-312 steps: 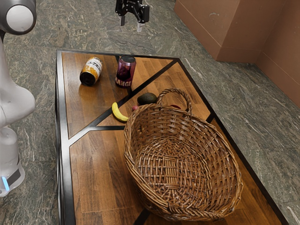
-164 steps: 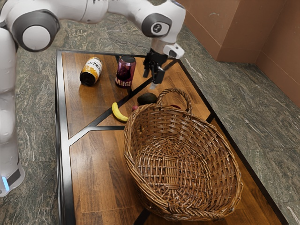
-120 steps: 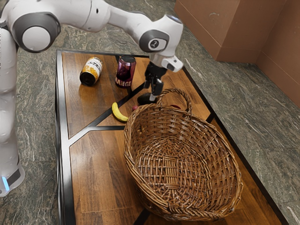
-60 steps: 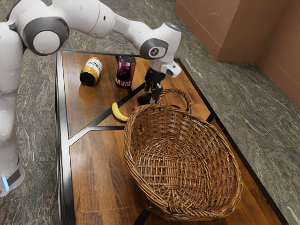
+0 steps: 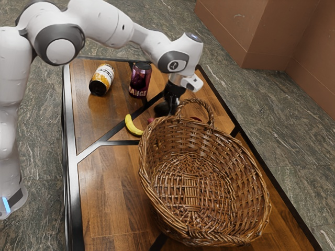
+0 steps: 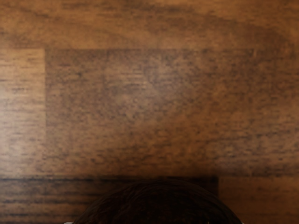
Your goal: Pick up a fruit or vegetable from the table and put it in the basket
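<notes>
A grey stone-patterned floor (image 5: 293, 115) runs under the tabletop (image 5: 110, 178), whose wood is crossed by dark metal strips, with a brown wall (image 5: 230, 31) at the far right; on the exterior view's far part, just beyond the basket (image 5: 248, 162), lies what looks like an avocado (image 5: 160, 109), with the pincer (image 5: 171, 109) down at its right side; whether the pincer is released or clenched on it, one cannot tell. In the wrist view a dark rounded form fits the same fruit, just under the hand.

The avocado likely handles as a firm, fairly light thing, tough-skinned but able to bruise; its smooth curve could slip or roll if pinched high or off centre; the best hold seems across its narrow width, at or a little below the middle, with moderate force.

The basket's arched handle (image 5: 201, 103) stands close at the right and near side; a lift straight up, well over handle and rim, looks wise before any move nearer. A banana (image 5: 132, 126) lies to the left and nearer, a small reddish thing (image 5: 151, 120) between it and the avocado; farther left stand a purple can (image 5: 140, 79) and a tipped orange-and-white can (image 5: 102, 80), out of the way.
</notes>
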Motion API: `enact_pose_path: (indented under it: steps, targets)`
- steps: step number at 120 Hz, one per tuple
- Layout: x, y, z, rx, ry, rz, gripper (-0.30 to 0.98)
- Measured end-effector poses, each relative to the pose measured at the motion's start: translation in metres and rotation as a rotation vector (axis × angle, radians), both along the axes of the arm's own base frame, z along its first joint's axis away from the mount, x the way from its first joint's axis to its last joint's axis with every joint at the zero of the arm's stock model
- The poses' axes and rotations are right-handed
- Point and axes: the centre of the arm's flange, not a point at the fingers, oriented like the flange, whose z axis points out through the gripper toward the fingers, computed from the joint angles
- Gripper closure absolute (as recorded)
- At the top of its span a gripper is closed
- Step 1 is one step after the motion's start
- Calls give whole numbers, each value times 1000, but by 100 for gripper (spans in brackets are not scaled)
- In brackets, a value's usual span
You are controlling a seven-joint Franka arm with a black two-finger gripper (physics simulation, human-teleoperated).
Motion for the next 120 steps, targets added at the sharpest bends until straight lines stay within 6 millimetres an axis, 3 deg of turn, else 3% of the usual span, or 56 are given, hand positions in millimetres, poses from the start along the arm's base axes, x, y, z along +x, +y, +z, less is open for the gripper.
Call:
enact_pose_path:
  steps: [6, 20, 34, 45, 53, 70, 82, 96, 109, 120]
  targets:
    - [3, 2, 16, 15, -16, -7, 34]
    - [12, 5, 77, 51, -19, -20, 34]
    - [7, -3, 154, 80, -25, -40, 34]
    - [-19, -60, 224, 81, -66, -130, 35]
    - [-44, -103, 264, 83, -93, -204, 35]
    - [-102, -204, 324, 114, -132, -374, 33]
    - [-137, -293, 337, 150, -129, -513, 33]
    - [-182, -390, 328, 189, -102, -646, 33]
    - [-196, -439, 299, 219, -75, -677, 34]
    - [-187, -458, 259, 237, -45, -657, 34]
